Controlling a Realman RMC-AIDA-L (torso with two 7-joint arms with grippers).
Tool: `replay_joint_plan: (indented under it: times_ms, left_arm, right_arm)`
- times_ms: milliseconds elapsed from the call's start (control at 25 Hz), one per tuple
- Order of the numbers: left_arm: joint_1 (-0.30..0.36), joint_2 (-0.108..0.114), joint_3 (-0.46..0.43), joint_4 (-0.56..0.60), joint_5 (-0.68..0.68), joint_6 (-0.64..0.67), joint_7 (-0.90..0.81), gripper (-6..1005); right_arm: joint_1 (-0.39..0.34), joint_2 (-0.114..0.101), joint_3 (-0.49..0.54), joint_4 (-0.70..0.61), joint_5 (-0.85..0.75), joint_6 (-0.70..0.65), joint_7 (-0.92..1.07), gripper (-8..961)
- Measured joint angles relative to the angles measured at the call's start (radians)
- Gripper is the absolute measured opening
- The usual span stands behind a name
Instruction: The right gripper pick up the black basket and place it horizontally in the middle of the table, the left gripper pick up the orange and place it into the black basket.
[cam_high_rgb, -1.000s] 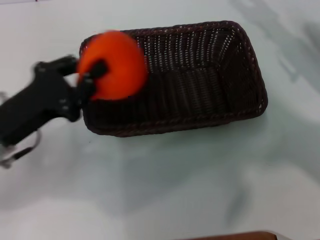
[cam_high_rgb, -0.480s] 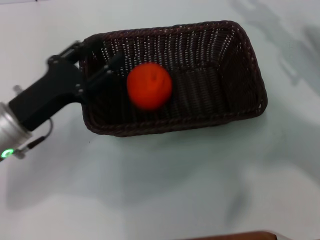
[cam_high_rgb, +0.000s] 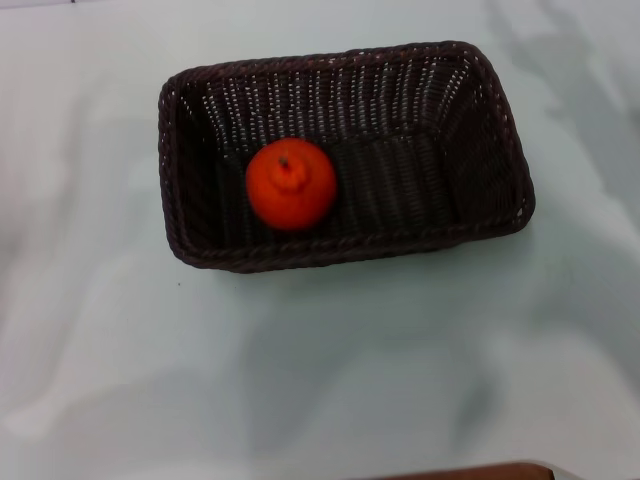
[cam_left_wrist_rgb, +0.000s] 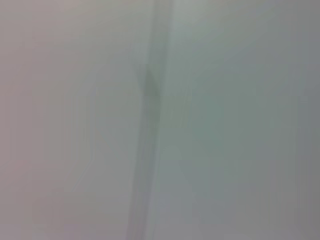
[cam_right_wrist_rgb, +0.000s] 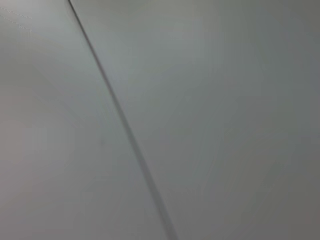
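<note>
On the bench (cam_high_rgb: 120, 380), near its middle, the black basket (cam_high_rgb: 480, 130) is being kept lengthwise so that the orange (cam_high_rgb: 291, 184) is being cradled inside its left half; neither tool is being shown, so their state cannot be told.

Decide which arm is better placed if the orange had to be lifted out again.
Left, tentatively: the orange sits toward the left end of the black basket. Neither gripper shows in any view.
</note>
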Motion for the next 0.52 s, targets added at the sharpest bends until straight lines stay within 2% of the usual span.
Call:
replay_joint_plan:
  times_ms: [160,240,360,520]
  left_arm:
    - [0.002,0.000,-0.129,0.057,-0.006,0.009,0.011,921]
    - [0.001,-0.001,-0.175,0.083,-0.006,0.013,0.035,919]
    - [-0.001,-0.002,-0.223,0.119,-0.006,0.010,0.080,916]
    - [-0.005,-0.002,-0.237,0.148,-0.007,0.004,0.119,915]
  right_arm:
    - [-0.041,0.005,0.162,0.164,0.000,0.095,-0.345,852]
    - [-0.063,0.006,0.207,0.237,0.000,0.136,-0.512,852]
    - [-0.084,0.007,0.223,0.306,0.000,0.158,-0.683,852]
    - [-0.084,0.007,0.224,0.330,-0.002,0.158,-0.734,852]
